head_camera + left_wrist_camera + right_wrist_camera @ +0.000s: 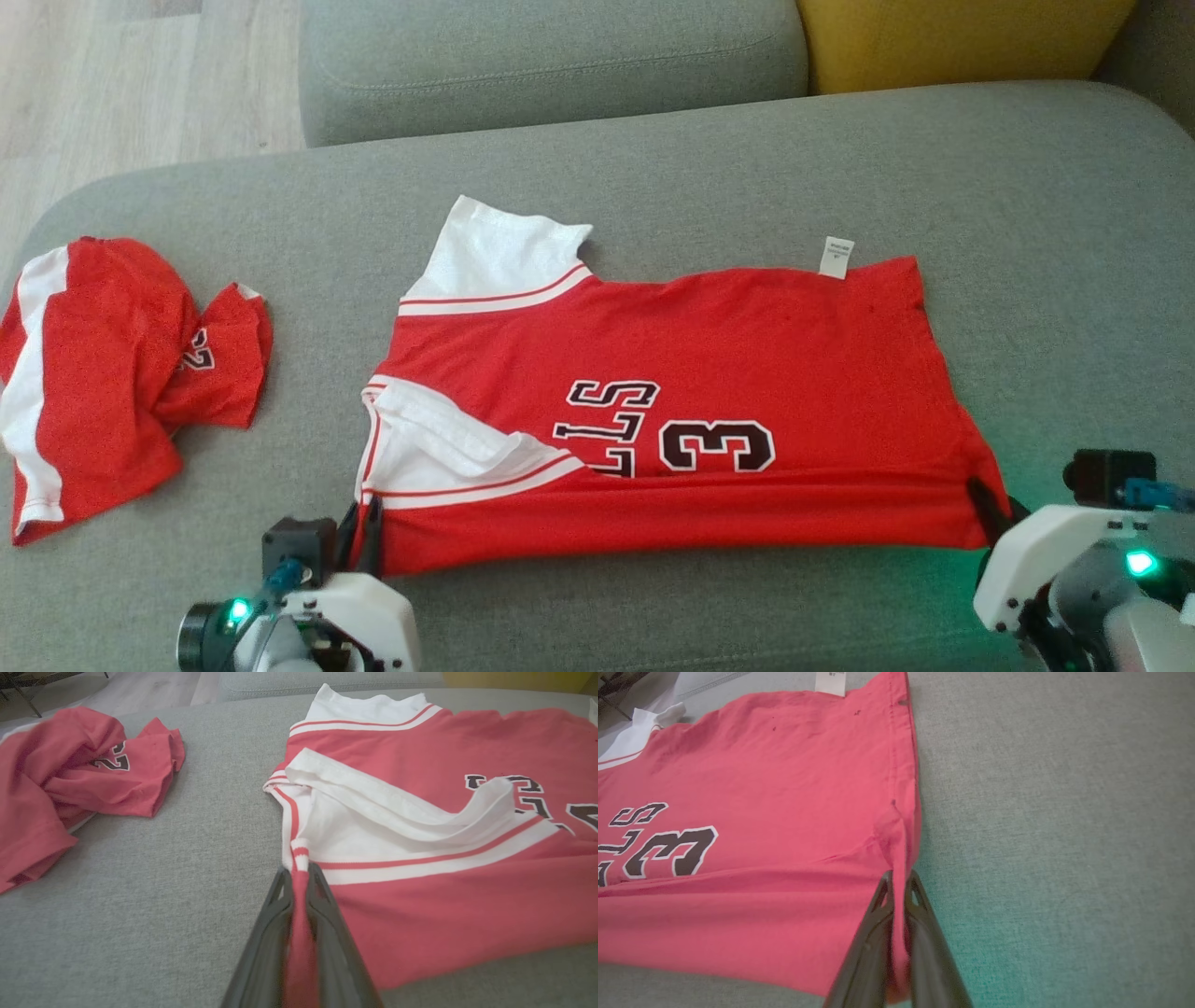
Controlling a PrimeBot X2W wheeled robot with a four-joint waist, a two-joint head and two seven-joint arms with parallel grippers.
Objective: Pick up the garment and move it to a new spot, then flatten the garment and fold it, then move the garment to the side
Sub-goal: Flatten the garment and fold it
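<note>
Garment [747, 364] partly folded on grey sofa seat [653, 187], near edge held at both ends, left end effector [362, 534] clamped on its sleeve-end corner, right end effector [982, 497] clamped on its hem corner

Bare grey seat [747, 168] lies open behind the partly folded shirt [747, 373] and to its right — plus a strip along its near edge. On the left a crumpled shirt [112, 373] sits apart, leaving a bare lane between. Back cushions [551, 56] wall off the far side.
</note>
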